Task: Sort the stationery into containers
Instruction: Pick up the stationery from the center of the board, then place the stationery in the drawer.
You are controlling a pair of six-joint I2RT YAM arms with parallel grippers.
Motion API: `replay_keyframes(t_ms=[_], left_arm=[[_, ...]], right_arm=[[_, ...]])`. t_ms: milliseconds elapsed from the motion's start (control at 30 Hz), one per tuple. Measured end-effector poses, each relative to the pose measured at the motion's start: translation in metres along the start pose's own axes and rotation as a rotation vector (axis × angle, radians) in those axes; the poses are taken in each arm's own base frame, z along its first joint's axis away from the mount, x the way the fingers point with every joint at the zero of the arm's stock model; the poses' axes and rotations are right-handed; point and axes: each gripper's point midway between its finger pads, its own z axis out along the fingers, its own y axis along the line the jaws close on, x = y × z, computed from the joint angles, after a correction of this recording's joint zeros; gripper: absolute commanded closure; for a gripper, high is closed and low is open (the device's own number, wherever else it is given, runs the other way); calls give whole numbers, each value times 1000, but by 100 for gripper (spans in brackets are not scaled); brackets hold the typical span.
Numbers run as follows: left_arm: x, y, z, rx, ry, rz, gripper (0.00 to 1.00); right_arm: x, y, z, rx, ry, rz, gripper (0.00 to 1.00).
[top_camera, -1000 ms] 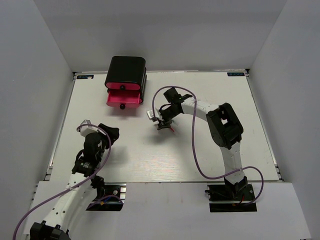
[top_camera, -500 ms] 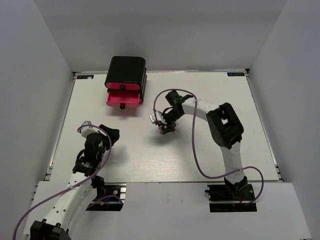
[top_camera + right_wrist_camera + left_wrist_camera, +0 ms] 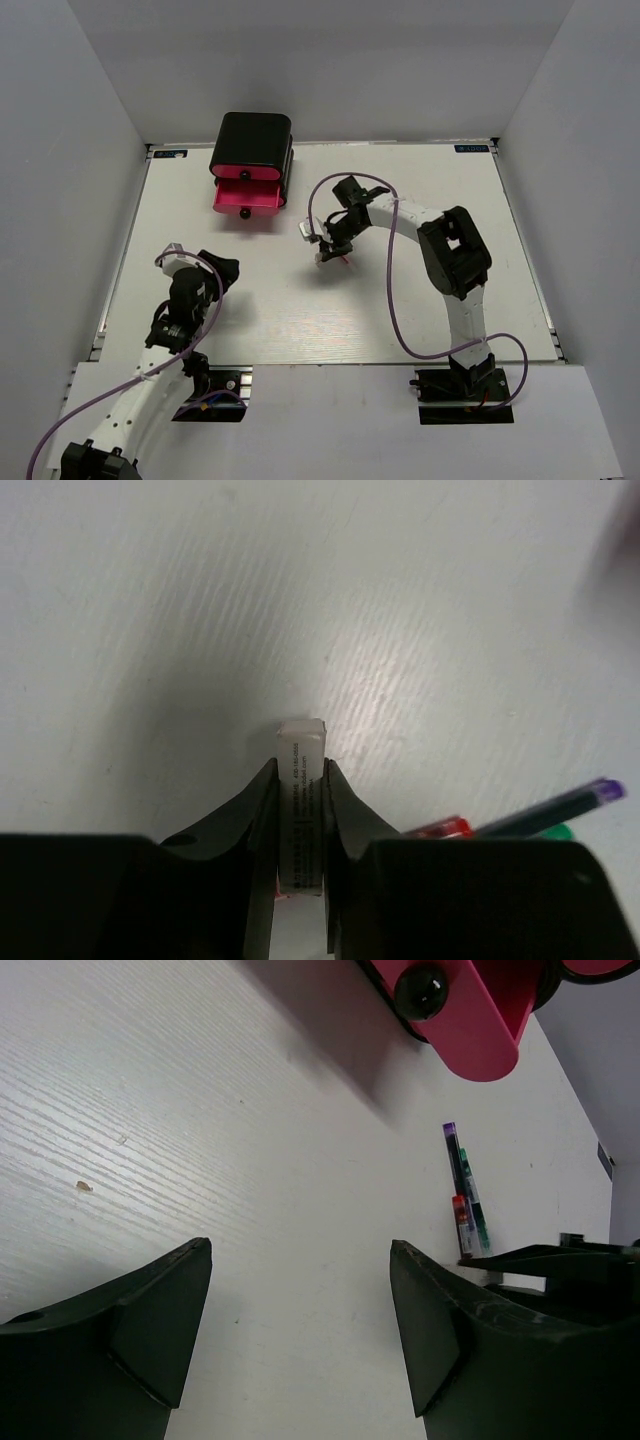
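Over the last second the right hand point(image 3: 326, 253) has barely shifted, but its fingers have drawn in from a wide spread to a narrow gap. They now pinch the white block point(image 3: 301, 772), one finger pressed against each long side, with the block's pale end poking out past the fingertips. Hand and block sit to the right of the black cabinet point(image 3: 252, 143) and somewhat nearer the arm bases than it is.

The left arm has not moved. The left hand point(image 3: 300, 1330) hangs low over the tabletop point(image 3: 420, 300) with its fingers spread wide and nothing between them, well nearer the bases than the cabinet and slightly to its left.

The pens point(image 3: 466, 1203) lie together just beside the block. They are thin and dark, with red, green and purple parts showing, and they are also to the cabinet's right.

The cabinet stands near the far edge of the tabletop. Its lowest pink drawer point(image 3: 246, 200) is pulled out towards the arms, and a round black knob point(image 3: 421, 988) sits on its front.

The tabletop is white with a fine wood-like grain, and the left wrist view shows one small tan speck point(image 3: 84, 1186) on it. Plain pale grey walls point(image 3: 90, 150) close in the space behind the cabinet and on either side of it. A purple cable point(image 3: 392, 300) loops along each arm.
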Motion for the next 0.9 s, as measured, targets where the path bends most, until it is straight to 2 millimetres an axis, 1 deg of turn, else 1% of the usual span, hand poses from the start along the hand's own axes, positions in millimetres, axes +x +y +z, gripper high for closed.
replay_keyframes(t_ms=[67, 100, 200, 233, 267, 367, 467, 533, 600, 633, 700, 800, 833, 867, 900], left_arm=[[2, 1, 2, -5, 10, 1, 18], [4, 1, 2, -5, 16, 1, 18], [6, 1, 5, -5, 25, 2, 18], [6, 0, 5, -3, 28, 2, 18], [6, 0, 6, -1, 28, 2, 18], [7, -2, 7, 7, 27, 1, 18], [6, -4, 7, 17, 28, -1, 18], [6, -5, 7, 23, 28, -3, 18], [6, -6, 7, 26, 28, -5, 18], [6, -6, 7, 27, 28, -6, 18], [7, -5, 7, 25, 30, -7, 18], [9, -3, 8, 22, 33, -8, 18], [10, -3, 8, 22, 34, -8, 18], [10, -3, 8, 21, 34, -8, 18], [10, -3, 8, 21, 34, -8, 18]], right_arm=[[-16, -6, -7, 26, -37, 26, 100], [-27, -13, -11, 50, -60, 31, 100], [-70, -45, -32, 175, -148, 15, 100], [-93, -63, -43, 246, -195, -6, 100], [-102, -69, -46, 269, -213, -18, 100], [-146, -105, -63, 404, -309, -60, 100], [-181, -133, -71, 497, -391, -90, 100], [-196, -151, -72, 551, -436, -107, 100], [-205, -166, -67, 590, -473, -118, 100], [-206, -173, -63, 606, -485, -119, 100], [-203, -184, -51, 625, -498, -113, 100], [-190, -198, -30, 641, -499, -88, 99], [-184, -202, -24, 645, -493, -78, 96], [-177, -204, -18, 643, -487, -68, 90], [-171, -205, -13, 642, -480, -56, 76]])
